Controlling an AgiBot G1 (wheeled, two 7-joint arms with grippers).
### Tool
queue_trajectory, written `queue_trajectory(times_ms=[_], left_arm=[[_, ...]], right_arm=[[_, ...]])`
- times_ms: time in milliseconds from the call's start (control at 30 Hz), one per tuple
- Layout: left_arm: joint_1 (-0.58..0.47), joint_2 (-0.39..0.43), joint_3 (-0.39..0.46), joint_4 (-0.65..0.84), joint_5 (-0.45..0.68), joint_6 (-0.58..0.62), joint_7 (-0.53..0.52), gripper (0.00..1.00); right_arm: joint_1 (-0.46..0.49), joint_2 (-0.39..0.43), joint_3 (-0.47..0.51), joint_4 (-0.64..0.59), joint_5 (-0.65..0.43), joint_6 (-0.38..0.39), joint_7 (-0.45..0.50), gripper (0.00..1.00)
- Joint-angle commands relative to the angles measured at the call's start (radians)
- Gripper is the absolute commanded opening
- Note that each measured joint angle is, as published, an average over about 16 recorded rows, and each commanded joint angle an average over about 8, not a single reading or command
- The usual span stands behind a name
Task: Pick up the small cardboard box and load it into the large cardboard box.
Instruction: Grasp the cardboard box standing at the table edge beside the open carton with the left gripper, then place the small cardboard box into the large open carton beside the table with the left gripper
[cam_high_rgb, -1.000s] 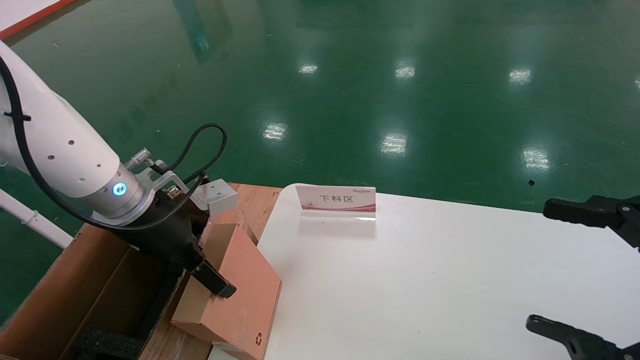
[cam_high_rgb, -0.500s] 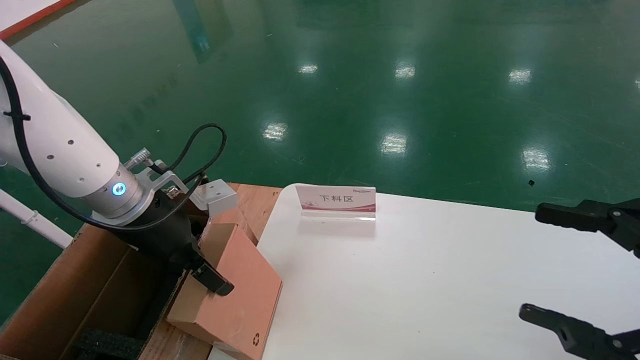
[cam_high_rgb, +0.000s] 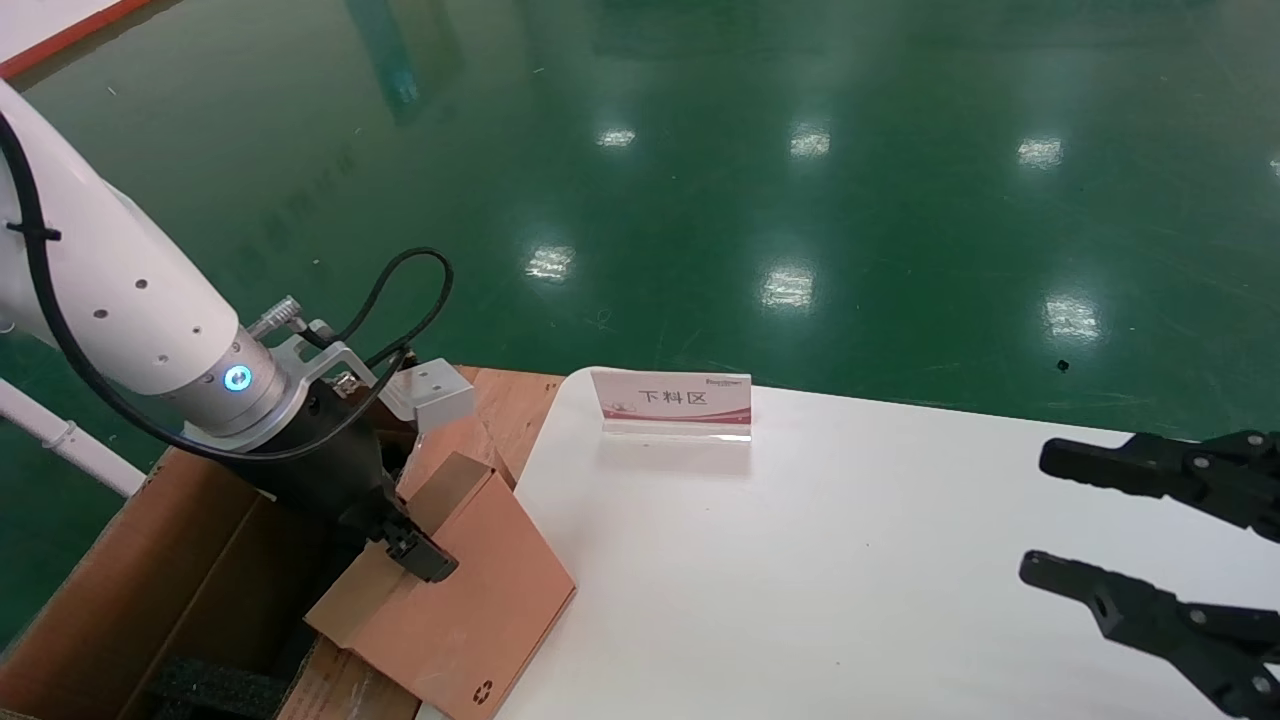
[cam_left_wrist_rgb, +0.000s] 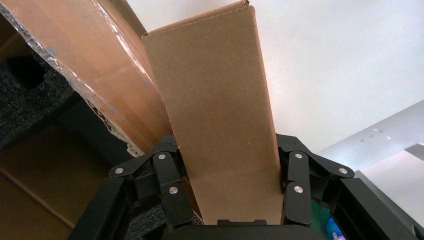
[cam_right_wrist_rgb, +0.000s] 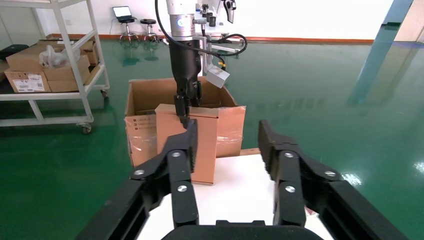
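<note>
we see only part of the large cardboard box (cam_high_rgb: 150, 560); the picture edge cuts it off. our left tool (cam_high_rgb: 415, 550) squeezes the small cardboard box (cam_high_rgb: 450, 600), tilted between it and the tabletop (cam_high_rgb: 800, 560). our right tool (cam_high_rgb: 1090, 530) hangs half open, holding nothing.

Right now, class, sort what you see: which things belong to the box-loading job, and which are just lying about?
Part of the job:
- small cardboard box, held tilted at the table's edge
- large cardboard box, beside the table
- left gripper, fingers shut on the small box

Just there:
- sign stand on the white table
- right gripper, idle, fingers half open
</note>
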Motion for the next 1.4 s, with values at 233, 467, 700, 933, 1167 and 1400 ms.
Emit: queue_trajectory(times_ms=[233,467,700,933,1167,1400], left_arm=[[-0.071,0.005,-0.034,0.009,0.013,-0.002,0.015,0.00],[-0.197,0.003,-0.089,0.017,0.035,0.006,0.032,0.00],[-0.350,0.014,-0.117,0.040,0.072,0.117,0.034,0.00],[-0.524,0.017,-0.086,0.067,0.091,0.259,0.033,0.00],[-0.643,0.018,0.059,0.050,0.094,0.308,0.003,0.00],[-0.702,0.028,0.285,0.043,0.038,0.330,-0.004,0.00]], right_arm=[[0.000,0.000,0.000,0.000,0.000,0.000,0.000,0.00],[0.000,0.000,-0.001,-0.001,0.000,0.000,-0.001,0.00],[0.001,0.000,-0.001,-0.001,0.001,0.000,-0.001,0.00],[0.001,0.000,-0.002,-0.001,0.001,0.000,-0.001,0.03],[0.001,0.001,-0.002,-0.001,0.001,0.000,-0.001,0.89],[0.001,0.001,-0.003,-0.001,0.002,0.001,-0.001,1.00]])
